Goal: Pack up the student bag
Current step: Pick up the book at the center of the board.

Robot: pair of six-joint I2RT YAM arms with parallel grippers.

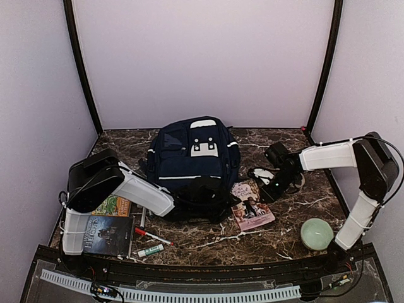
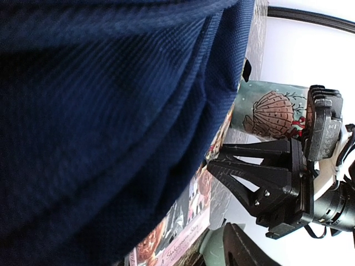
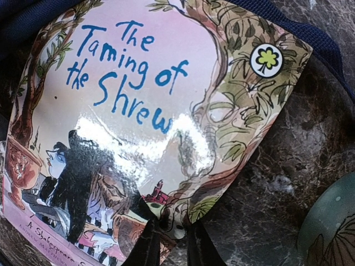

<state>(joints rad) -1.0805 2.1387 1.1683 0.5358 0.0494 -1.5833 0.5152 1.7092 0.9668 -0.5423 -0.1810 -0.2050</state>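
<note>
student bag (image 1: 192, 148) sitting mid-table, left of the book | right gripper (image 3: 168, 221) pinching the edge of The Taming of the Shrew paperback (image 3: 138, 111), fingers nearly together | left gripper (image 1: 205, 188) burying itself in the bag's front fabric, spread impossible to tell | risk: glossy cover likely slipping from so shallow a pinch, or a corner snagging on fabric if the opening is not being held wide

A: What do we see across the left and centre?

B: We see the student bag (image 2: 100, 127), navy-blue woven fabric in soft folds.

A: And at its right edge?

B: We note the right gripper (image 2: 215, 157), black trussed fingers pointing at the fabric. Behind it stands a pale green vessel printed with a brown seashell (image 2: 266, 91). Below lies a pink-covered paperback book (image 2: 177, 244), partly hidden by fabric.
</note>
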